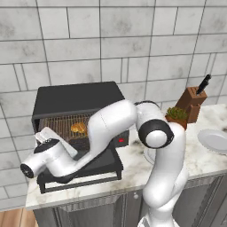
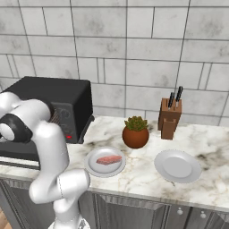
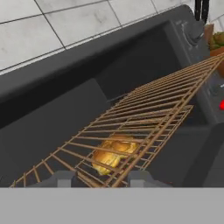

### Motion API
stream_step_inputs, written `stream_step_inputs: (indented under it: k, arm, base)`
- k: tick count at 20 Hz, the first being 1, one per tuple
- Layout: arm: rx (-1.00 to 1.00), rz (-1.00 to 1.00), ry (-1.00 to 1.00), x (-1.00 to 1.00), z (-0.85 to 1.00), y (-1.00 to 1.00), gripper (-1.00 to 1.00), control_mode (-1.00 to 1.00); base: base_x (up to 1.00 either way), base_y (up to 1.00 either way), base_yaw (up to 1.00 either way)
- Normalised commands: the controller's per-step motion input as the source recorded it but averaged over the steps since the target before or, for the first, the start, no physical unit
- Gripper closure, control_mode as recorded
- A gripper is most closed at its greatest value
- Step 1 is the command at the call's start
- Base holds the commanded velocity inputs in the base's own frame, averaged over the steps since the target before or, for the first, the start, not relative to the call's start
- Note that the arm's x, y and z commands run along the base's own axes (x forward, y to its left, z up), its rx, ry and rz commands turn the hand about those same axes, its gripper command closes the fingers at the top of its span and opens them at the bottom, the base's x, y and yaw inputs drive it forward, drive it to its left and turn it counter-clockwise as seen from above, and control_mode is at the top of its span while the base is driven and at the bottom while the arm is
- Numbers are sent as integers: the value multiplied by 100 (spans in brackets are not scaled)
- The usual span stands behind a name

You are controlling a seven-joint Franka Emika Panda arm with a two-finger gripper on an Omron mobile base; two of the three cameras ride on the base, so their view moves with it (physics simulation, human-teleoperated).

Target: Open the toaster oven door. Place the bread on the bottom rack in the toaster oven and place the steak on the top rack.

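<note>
The gripper [image 3: 99, 178] sits at the mouth of the toaster oven [image 1: 77, 99], its two dark fingertips [image 3: 62, 178] standing apart on either side of the front edge of the top rack [image 3: 144, 109], which slants across the hand view. Through that grid the bread [image 3: 113, 153] shows as a golden-brown lump lying below it on the bottom rack [image 3: 168, 131]; in the left base view it sits toward the middle of the oven cavity. The toaster oven door [image 1: 95, 166] is folded down flat in front of the oven, over the marble counter [image 2: 143, 172]. So, judging by how things lie, the opening is done and the bread is in its place. What is left is the steak [image 2: 108, 159], a pink slab on a white plate [image 2: 96, 172] on the counter to the right of the oven, well apart from the gripper; a second, bare plate [image 2: 178, 166], a potted plant [image 2: 135, 132] and a knife block [image 2: 170, 117] stand further along. The arm rises from the base, bends sharply at its dark-jointed elbow and reaches down and to the left across the oven front, with the hand low over the open door, looking into the cavity.
</note>
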Motion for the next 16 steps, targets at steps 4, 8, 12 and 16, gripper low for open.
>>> stream_step_inputs:
  k: [4, 8, 12, 16]
  arm:
    - [0, 0, 30, -92, 3, -25, 100, -100]
    - [0, 0, 39, -69, 5, -20, 100, -100]
    - [0, 0, 40, -61, 15, -17, 100, -100]
    - [0, -2, 34, -33, 56, -19, -100, -100]
  base:
    - [0, 0, 0]
    - [0, 0, 0]
    - [0, 0, 0]
    - [0, 0, 0]
